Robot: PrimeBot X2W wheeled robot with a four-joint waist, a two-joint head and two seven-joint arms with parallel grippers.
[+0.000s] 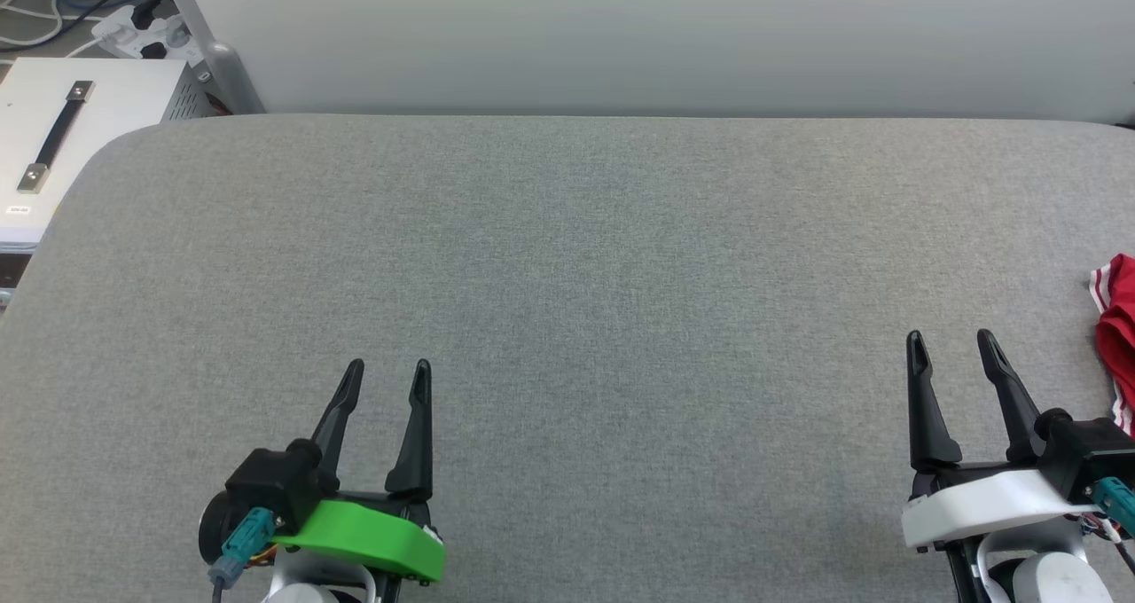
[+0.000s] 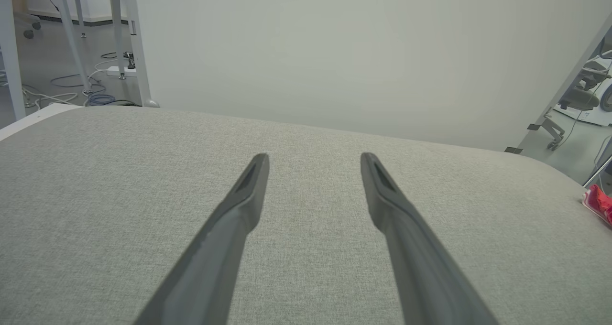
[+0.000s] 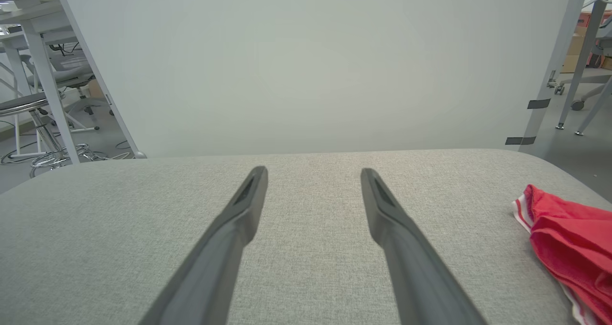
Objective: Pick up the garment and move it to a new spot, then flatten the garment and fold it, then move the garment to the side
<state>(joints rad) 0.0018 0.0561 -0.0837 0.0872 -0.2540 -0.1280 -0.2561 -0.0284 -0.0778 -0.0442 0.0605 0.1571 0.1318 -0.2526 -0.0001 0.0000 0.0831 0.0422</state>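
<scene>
Garment (image 1: 1119, 337) lies at the table's (image 1: 567, 275) right edge in the head view, just right of the right claw (image 1: 950, 339); the left claw (image 1: 389, 368) is well apart; both gape wide, holding nothing. Left wrist view: a red scrap at the right. Right wrist view: red cloth with striped trim, cut off by the frame; folded or crumpled, I cannot tell. It could be awaiting pickup or already set aside; any grasp would likely need a firm hold on the near edge.

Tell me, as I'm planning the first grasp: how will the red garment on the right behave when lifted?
The garment lies bunched in soft folds, so it will probably hang floppy from a pinch. It looks like thin cloth, likely light. On the grey fabric-covered table, a push would probably crumple it rather than slide.
</scene>
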